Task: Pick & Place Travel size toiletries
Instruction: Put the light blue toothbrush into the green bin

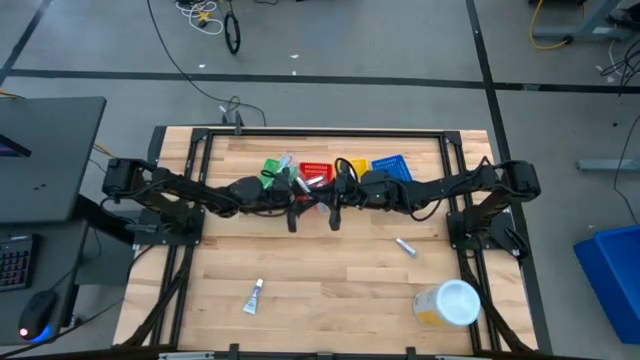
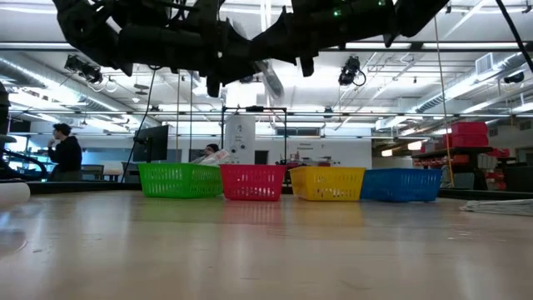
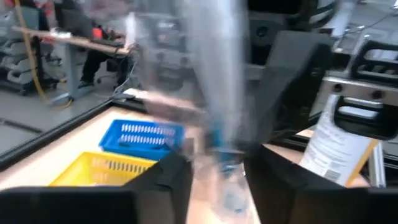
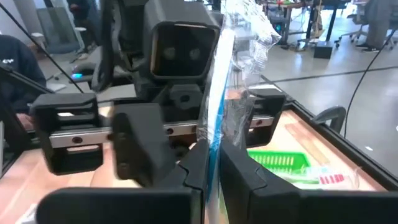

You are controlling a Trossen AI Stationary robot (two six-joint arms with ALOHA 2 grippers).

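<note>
While both arms meet over the far middle of the counter (image 1: 330, 300), you should look first at the row of four baskets behind them: the green basket (image 1: 270, 172), the red basket (image 1: 315, 172), the yellow basket (image 1: 356, 166) and the blue basket (image 1: 392, 166). The large white jar (image 1: 447, 304) lies near the right front corner and is not your concern.

Your right tool (image 1: 334, 214) and your left tool (image 1: 292, 214) hang close together, just in front of the red basket and high above the wood. The right tool is closed on a wrapped blue toothbrush (image 4: 216, 106); its long axis stands upright between the fingers, with the crinkled wrapper rising above them. In the left wrist view the same toothbrush shows between the left fingers (image 3: 171, 180) too, but whether they press on it you cannot tell, since it is blurred.

So the relation that matters is this: the toothbrush points up and down, and the baskets lie just behind the tools, the red one nearest.

Two small tubes are left on the counter: the silvery tube (image 1: 405, 246) nearer the right arm, the white-blue tube (image 1: 254, 296) nearer the left.
</note>
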